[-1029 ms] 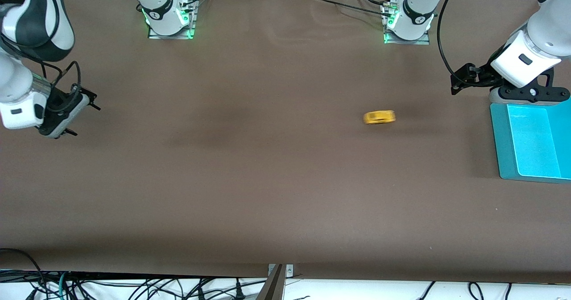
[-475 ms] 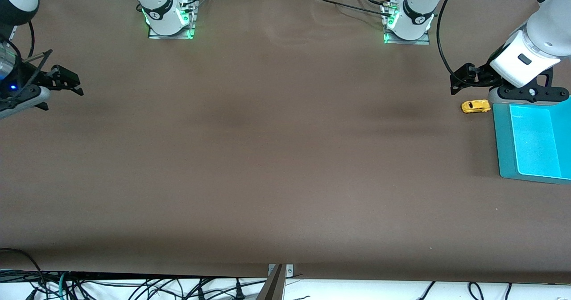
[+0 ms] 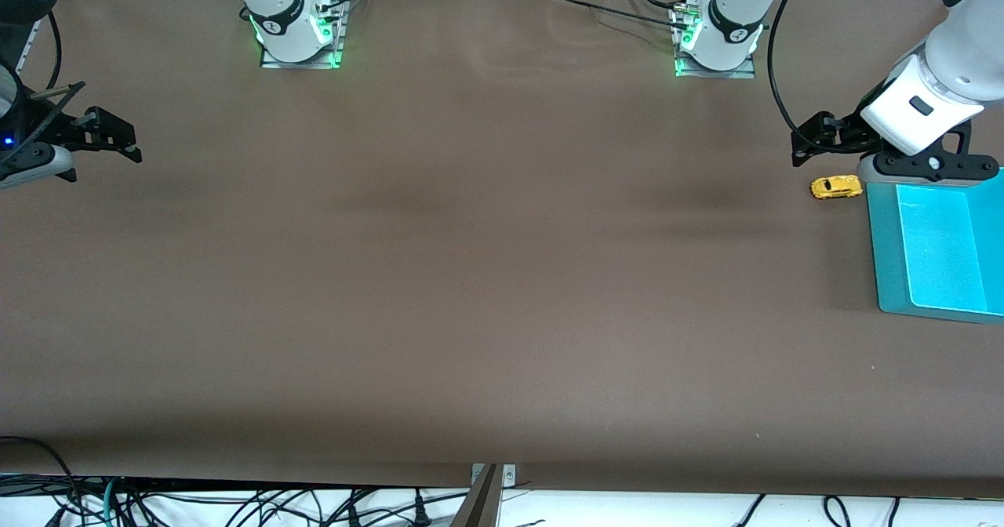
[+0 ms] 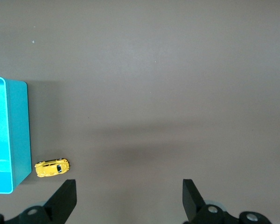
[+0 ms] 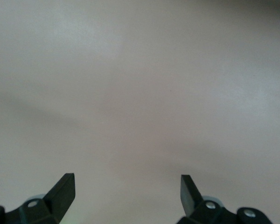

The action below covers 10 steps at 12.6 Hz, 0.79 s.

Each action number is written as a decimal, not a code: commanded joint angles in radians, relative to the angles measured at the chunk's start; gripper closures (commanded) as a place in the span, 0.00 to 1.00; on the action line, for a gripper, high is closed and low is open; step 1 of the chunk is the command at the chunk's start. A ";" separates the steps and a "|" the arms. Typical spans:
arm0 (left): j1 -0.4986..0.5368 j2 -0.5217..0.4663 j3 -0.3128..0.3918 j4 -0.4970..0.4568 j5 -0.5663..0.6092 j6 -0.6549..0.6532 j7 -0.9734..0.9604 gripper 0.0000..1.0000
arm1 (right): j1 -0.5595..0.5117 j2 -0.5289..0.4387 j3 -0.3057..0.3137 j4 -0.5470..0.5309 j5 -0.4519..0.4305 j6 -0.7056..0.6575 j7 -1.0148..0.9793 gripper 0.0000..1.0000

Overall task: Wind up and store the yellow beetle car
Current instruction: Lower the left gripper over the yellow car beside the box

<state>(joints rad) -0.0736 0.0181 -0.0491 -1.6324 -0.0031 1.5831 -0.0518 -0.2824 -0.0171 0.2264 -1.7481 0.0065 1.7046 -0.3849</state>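
Yellow beetle car (image 3: 836, 187) on the bench (image 3: 486, 276) just beside the teal bin (image 3: 882, 252), at the left arm's end, not yet stored. Left gripper (image 3: 812, 141) hangs open-fingered above it; right gripper (image 3: 110, 139) waits, fingers apart.

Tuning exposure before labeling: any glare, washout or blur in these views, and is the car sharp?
Front view: yellow beetle car sharp, teal bin floor glares bright cyan, soft dark shadow bands cross the table. Left wrist view: even light, car crisp. Right wrist view: table washed out pale, featureless.
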 commanded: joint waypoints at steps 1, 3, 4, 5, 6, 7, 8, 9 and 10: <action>0.073 0.035 -0.006 -0.006 0.017 -0.015 0.168 0.00 | 0.022 -0.018 -0.012 0.010 0.036 -0.034 0.033 0.00; 0.115 0.059 -0.014 -0.033 0.021 -0.017 0.333 0.00 | 0.031 -0.018 -0.012 0.028 0.069 -0.059 0.105 0.00; 0.139 0.059 0.001 -0.065 0.025 -0.017 0.387 0.00 | 0.043 -0.018 -0.010 0.028 0.069 -0.059 0.119 0.00; 0.147 0.056 0.027 -0.099 0.041 -0.015 0.442 0.00 | 0.045 -0.018 -0.010 0.029 0.070 -0.059 0.121 0.00; 0.147 0.054 0.063 -0.122 0.078 -0.015 0.563 0.00 | 0.045 -0.018 -0.010 0.029 0.070 -0.059 0.133 0.00; 0.150 0.056 0.089 -0.142 0.109 -0.014 0.725 0.00 | 0.046 -0.018 -0.010 0.029 0.069 -0.059 0.142 0.00; 0.150 0.056 0.135 -0.155 0.115 -0.012 0.863 0.00 | 0.045 -0.017 -0.009 0.029 0.069 -0.059 0.142 0.00; 0.150 0.059 0.156 -0.168 0.118 -0.011 0.970 0.00 | 0.046 -0.014 -0.007 0.030 0.067 -0.059 0.141 0.00; 0.150 0.059 0.164 -0.196 0.142 -0.006 1.042 0.00 | 0.045 -0.012 -0.009 0.036 0.067 -0.059 0.138 0.00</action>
<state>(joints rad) 0.0790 0.0951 0.1033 -1.7804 0.0948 1.5724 0.8424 -0.2446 -0.0260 0.2261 -1.7314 0.0632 1.6682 -0.2606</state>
